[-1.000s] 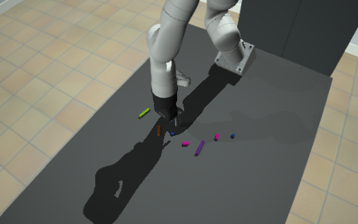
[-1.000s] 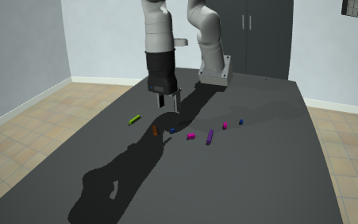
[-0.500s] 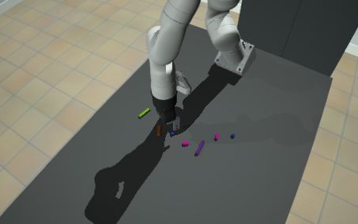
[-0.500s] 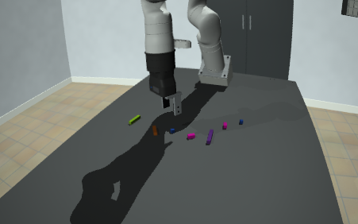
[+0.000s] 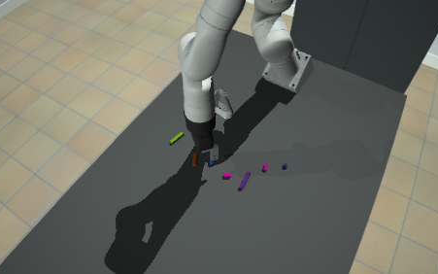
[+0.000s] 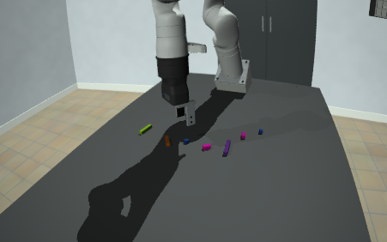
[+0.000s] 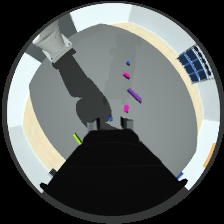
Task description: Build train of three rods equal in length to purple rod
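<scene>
Pincer (image 6: 184, 115) hovering fully open, gripping nothing.
Wrist view: its body is hiding the near table; blue rod (image 6: 186, 141) lying just below.

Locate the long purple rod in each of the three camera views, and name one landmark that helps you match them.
Top view: the long purple rod lies right of centre on the dark table, angled.
Exterior view: the rod lies near the middle, right of a short magenta rod.
Wrist view: the rod sits above centre, slanted.
Shared landmark: that short magenta rod lies just beside it in all three.
</scene>
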Controlling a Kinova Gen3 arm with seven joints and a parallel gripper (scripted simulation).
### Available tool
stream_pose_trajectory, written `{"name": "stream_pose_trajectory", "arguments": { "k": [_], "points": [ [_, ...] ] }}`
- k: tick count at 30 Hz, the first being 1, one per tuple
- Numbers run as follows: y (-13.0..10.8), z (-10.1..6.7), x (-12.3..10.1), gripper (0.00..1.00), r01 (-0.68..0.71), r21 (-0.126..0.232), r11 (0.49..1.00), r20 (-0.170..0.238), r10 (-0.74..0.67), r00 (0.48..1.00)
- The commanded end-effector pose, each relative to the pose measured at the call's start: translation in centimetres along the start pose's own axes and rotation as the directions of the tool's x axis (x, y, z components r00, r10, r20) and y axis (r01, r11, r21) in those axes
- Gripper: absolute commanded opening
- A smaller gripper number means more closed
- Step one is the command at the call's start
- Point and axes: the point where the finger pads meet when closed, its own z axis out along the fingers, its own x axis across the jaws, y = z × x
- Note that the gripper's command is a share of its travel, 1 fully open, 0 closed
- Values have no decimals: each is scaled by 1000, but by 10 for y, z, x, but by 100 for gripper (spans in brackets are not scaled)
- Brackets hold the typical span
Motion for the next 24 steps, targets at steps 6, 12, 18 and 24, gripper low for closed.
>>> {"name": "stream_pose_trajectory", "arguments": {
  "k": [6,12,18,24],
  "points": [
    [1,0,0,100,-8,-2,1000,1,8,1000],
    [1,0,0,54,-8,-2,1000,1,8,1000],
    [1,0,0,54,-8,-2,1000,1,8,1000],
    [1,0,0,54,-8,-2,1000,1,8,1000]
  ]
}}
